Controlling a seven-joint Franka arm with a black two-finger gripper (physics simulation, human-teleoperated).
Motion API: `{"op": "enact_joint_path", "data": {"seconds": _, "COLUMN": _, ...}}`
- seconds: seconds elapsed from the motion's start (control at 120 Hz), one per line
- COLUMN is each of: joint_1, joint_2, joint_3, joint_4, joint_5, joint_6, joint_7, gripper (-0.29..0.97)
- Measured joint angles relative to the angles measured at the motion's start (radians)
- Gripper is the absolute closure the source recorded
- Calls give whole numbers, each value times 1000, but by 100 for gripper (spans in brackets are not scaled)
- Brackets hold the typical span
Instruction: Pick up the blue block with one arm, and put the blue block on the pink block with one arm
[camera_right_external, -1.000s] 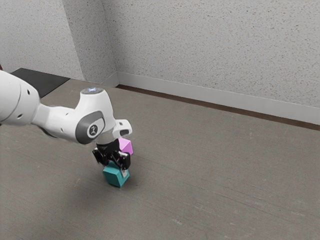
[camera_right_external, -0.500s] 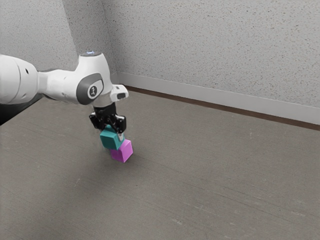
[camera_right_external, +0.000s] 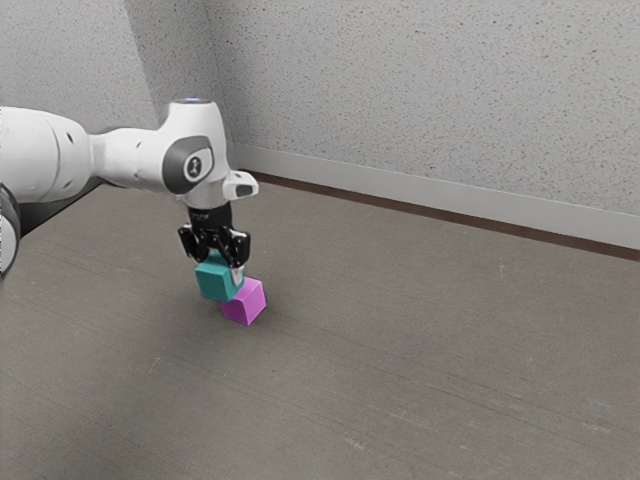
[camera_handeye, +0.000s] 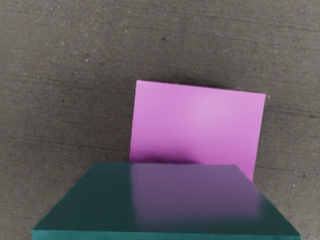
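Observation:
My black gripper (camera_right_external: 216, 262) is shut on the teal-blue block (camera_right_external: 215, 280) and holds it above the floor surface. The pink block (camera_right_external: 244, 302) rests on the grey-brown surface just below and slightly toward the exterior view's right of the held block. In the wrist view the teal-blue block (camera_handeye: 165, 200) looms large under my hand, overlapping one edge of the pink block (camera_handeye: 197, 127), whose top face is mostly uncovered. The blocks look close but I cannot tell whether they touch.
The grey-brown surface (camera_right_external: 420, 350) stretches wide around the blocks. A speckled wall with a white baseboard (camera_right_external: 440, 195) runs along the back. A dark mat (camera_right_external: 50, 205) lies at the far left behind my arm.
My gripper lifted the teal-blue block from the surface and carried it back toward the pink block. In the last half second the hand shifted only slightly.

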Motion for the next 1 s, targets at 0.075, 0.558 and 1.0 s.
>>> {"op": "enact_joint_path", "data": {"seconds": 0.075, "joint_1": -1, "joint_2": 9, "joint_3": -3, "joint_4": 9, "joint_5": -3, "joint_6": -9, "joint_7": 9, "gripper": 33}}
{"op": "enact_joint_path", "data": {"seconds": 0.558, "joint_1": -2, "joint_2": 61, "joint_3": -3, "joint_4": 91, "joint_5": 3, "joint_6": -36, "joint_7": 55, "gripper": 33}}
{"op": "enact_joint_path", "data": {"seconds": 1.0, "joint_1": -5, "joint_2": 90, "joint_3": -8, "joint_4": 135, "joint_5": 3, "joint_6": -35, "joint_7": 75, "gripper": 33}}
